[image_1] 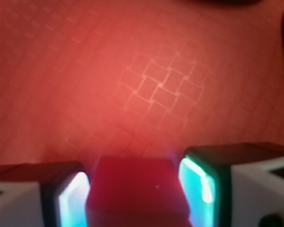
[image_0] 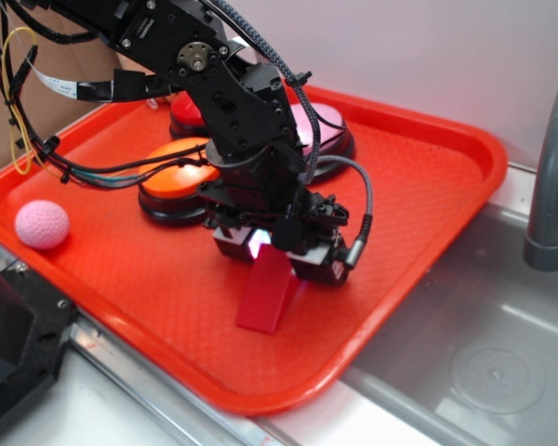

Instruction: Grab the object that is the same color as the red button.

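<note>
The hand [image_0: 277,249] is low over the red plastic tray [image_0: 418,195], its two pads on either side of the small matte red wedge block [image_0: 267,293], which rests on the tray. Whether the pads already press it, I cannot tell. The wedge's sloped faces may let it slip out or tip while lifting, because only its upper end sits between the pads.

No legible text or labels anywhere.

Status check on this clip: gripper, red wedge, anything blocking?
Gripper down on the tray, fingers flanking the red wedge; contact not confirmed. Wedge on the tray, top end between the pads. Nothing in the way; orange button behind.
</note>
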Controlling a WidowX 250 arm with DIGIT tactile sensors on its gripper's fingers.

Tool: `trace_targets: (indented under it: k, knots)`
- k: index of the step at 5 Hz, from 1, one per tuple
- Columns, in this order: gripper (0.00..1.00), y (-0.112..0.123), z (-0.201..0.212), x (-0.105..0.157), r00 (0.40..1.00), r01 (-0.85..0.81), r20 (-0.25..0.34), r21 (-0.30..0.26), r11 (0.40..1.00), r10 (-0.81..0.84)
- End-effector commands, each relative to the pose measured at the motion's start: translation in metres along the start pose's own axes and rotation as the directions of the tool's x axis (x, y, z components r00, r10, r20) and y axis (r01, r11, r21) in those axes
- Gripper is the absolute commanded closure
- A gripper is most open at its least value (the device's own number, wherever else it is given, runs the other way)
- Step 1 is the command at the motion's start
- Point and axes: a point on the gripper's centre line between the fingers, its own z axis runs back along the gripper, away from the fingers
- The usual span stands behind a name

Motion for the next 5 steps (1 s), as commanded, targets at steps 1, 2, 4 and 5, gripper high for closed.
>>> trace_targets:
  k: [1,2,4,5]
  knots:
    - [1.0,0.006,0.057,0.029,1.0,0.02,0.021,-0.052,0.998,-0.019]
    - [1.0,0.018,0.102,0.043,0.996,0.089,0.005,-0.029,0.996,-0.089]
    - [1.0,0.045,0.169,0.066,0.988,0.149,0.049,-0.041,0.988,-0.147]
    - [1.0,0.054,0.196,0.07,0.974,0.212,0.103,-0.079,0.974,-0.203]
